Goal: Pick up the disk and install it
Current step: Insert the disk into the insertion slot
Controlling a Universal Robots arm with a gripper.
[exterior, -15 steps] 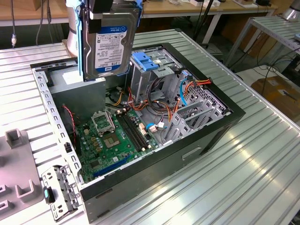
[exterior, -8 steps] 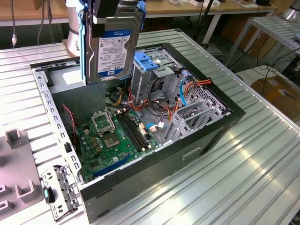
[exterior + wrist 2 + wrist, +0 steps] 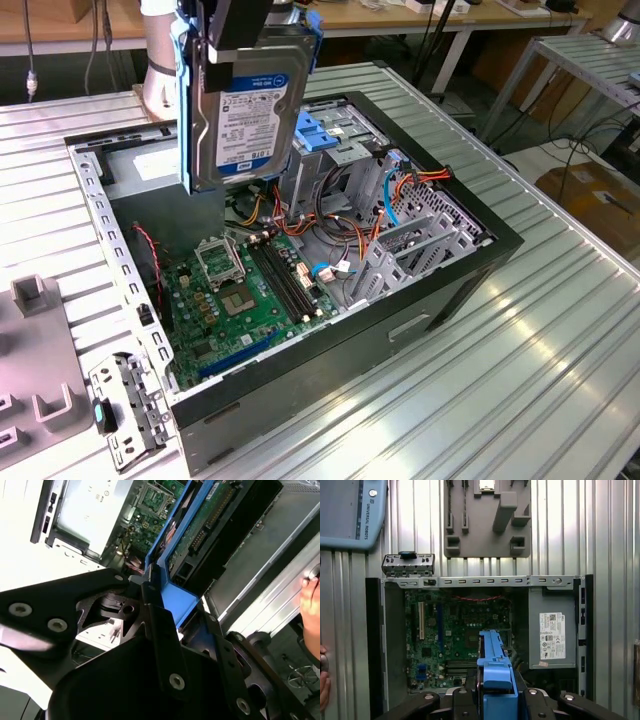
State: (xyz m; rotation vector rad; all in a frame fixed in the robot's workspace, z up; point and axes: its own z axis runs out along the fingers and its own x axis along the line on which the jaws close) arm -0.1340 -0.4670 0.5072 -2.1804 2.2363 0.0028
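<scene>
The gripper [image 3: 238,42] has its jaws clamped on the top end of the disk [image 3: 245,110], gripping it across its flat faces. The disk hangs straight down from the jaws, upright on its narrow end, with its labelled face towards the exterior camera. It is in the air above the open computer case [image 3: 430,300], touching nothing but the jaws.

Directly below the jaws and the disk lies the green motherboard [image 3: 240,300]. Just beside the hanging disk, on the exterior view's right, stands the grey drive cage [image 3: 340,170] with its blue latch plate [image 3: 325,128].

In the first wrist view the blue rail of the disk [image 3: 495,665] runs out from between the jaws over the motherboard [image 3: 455,630]. The power supply [image 3: 552,635] sits off to one side of them. A grey fixture plate [image 3: 480,525] lies on the ribbed table beyond the case.
</scene>
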